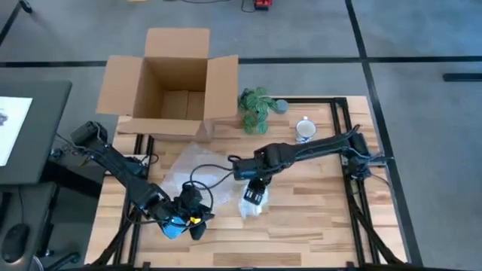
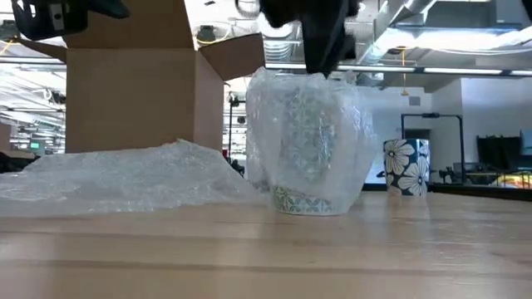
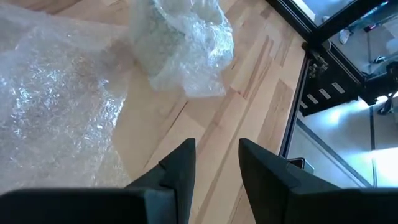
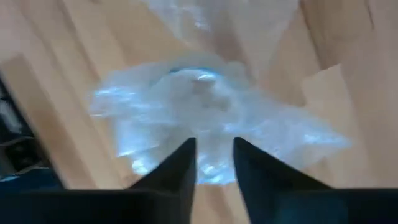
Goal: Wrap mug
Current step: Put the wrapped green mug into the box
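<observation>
right tool [image 1: 257,193], fingers narrowly apart, hangs directly above the bubble-wrapped mug [image 2: 312,145].

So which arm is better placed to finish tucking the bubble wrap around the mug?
The right. Its tool hangs directly above the wrapped mug, fingers slightly apart over the gathered bubble wrap. The left tool sits off at the table's near edge, empty, beside the loose sheet.

Mostly veiled by bubble wrap [image 2: 312,124]: the mug [image 2: 303,199], pattern clear only at its base. Cut off by the low view's top edge: the right gripper [image 2: 320,50]. Blurred throughout: the right wrist view. Out of sight behind the cardboard box's [image 2: 133,91] walls in the low view: its inside.
</observation>
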Controlling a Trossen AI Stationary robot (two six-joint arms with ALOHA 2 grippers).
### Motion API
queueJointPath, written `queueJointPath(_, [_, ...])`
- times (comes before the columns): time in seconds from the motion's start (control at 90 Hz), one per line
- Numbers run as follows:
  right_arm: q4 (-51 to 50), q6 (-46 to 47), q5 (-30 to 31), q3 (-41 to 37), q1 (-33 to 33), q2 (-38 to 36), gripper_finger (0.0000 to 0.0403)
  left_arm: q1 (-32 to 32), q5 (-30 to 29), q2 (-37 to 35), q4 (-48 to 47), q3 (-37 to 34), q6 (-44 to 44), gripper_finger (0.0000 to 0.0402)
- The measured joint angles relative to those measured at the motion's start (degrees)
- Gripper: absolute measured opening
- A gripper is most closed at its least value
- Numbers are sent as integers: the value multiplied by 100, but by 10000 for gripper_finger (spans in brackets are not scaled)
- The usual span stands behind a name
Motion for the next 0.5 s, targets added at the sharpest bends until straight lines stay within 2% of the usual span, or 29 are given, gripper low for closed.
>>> queueJointPath(0.144, [244, -667, -1, -423, -69, 78, 231, 0, 4, 0, -21, -2, 4, 104])
queueJointPath(0.233, [621, -794, -56, -761, -36, 70, 263, 0, 2, 0, -19, 0, -23, 104])
queueJointPath(0.344, [1058, -803, -154, -1131, -2, 53, 264, 0, 4, 0, -20, 0, -41, 104])
queueJointPath(0.5, [1678, -740, -157, -1579, 89, 22, 230, 0, 2, 0, -30, -2, -36, 104])
